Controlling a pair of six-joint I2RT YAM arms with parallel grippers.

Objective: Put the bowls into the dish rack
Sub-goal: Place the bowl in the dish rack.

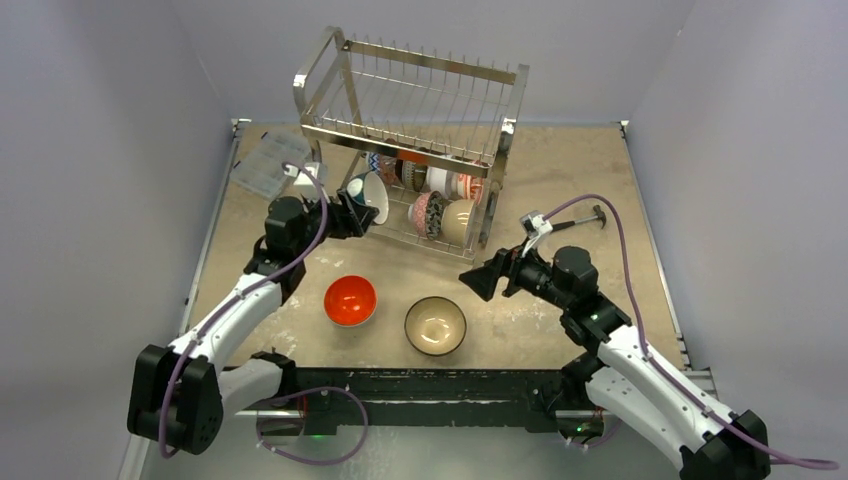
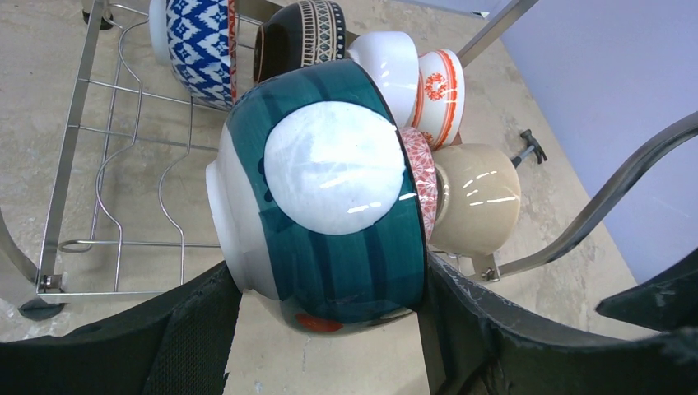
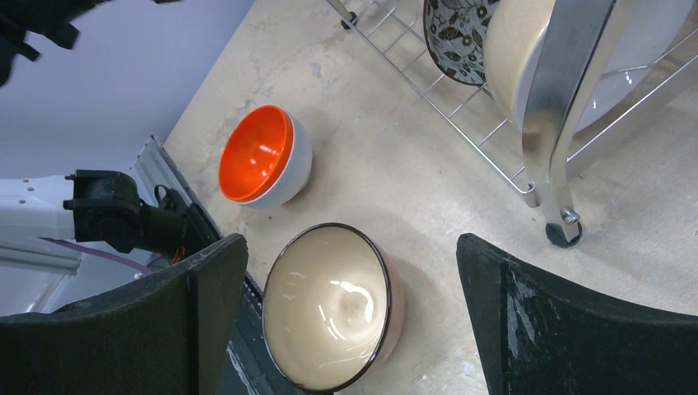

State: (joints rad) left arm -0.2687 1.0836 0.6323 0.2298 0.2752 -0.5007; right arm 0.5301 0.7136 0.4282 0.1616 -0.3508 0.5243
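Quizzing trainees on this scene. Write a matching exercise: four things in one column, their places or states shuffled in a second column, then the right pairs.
Column one
1. teal bowl
2. orange bowl
3. beige bowl
4. right claw

Column two
A. open, holding nothing
B. on its side in the lower tier of the dish rack
C. gripped in the left claw
D. standing mouth up on the table

Pairs: 1-C, 2-D, 3-B, 4-A
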